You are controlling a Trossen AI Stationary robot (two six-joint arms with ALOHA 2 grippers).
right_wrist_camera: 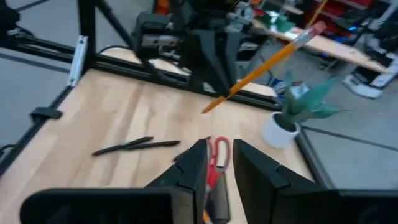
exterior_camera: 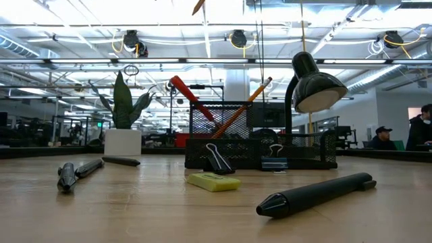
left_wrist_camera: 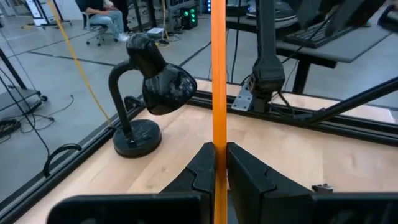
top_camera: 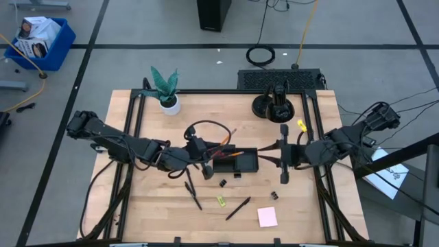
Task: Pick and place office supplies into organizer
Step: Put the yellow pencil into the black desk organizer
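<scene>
My left gripper (top_camera: 204, 154) hovers above the left end of the black mesh organizer (top_camera: 236, 162), shut on an orange pencil (left_wrist_camera: 219, 74). The pencil's dark tip (exterior_camera: 198, 7) hangs high over the table. Red-handled scissors (exterior_camera: 192, 98) and a second pencil (exterior_camera: 246, 101) lean in the organizer's cup. My right gripper (right_wrist_camera: 219, 152) is raised off the organizer's right end, open and empty, with the scissors (right_wrist_camera: 217, 155) showing far below through its gap. Black pens (top_camera: 192, 194), clips (top_camera: 223, 183), a yellow-green piece (top_camera: 221, 200) and a pink pad (top_camera: 267, 217) lie on the table. My left gripper pinches the pencil's shaft (left_wrist_camera: 219, 140) between its two fingers, which come in nearly level from the table's left and lie across it. The hold sits nearer the tip than the eraser (right_wrist_camera: 314, 28). The pencil slants, eraser end up, lifted clear of table and organizer.
A black desk lamp (top_camera: 274, 106) stands at the far side, and a potted plant (top_camera: 167, 92) at the far left. A small yellow tag hangs on my right arm's cable. A large black pen (exterior_camera: 314, 192) lies nearest the low camera. A black metal frame (top_camera: 130, 137) borders the table.
</scene>
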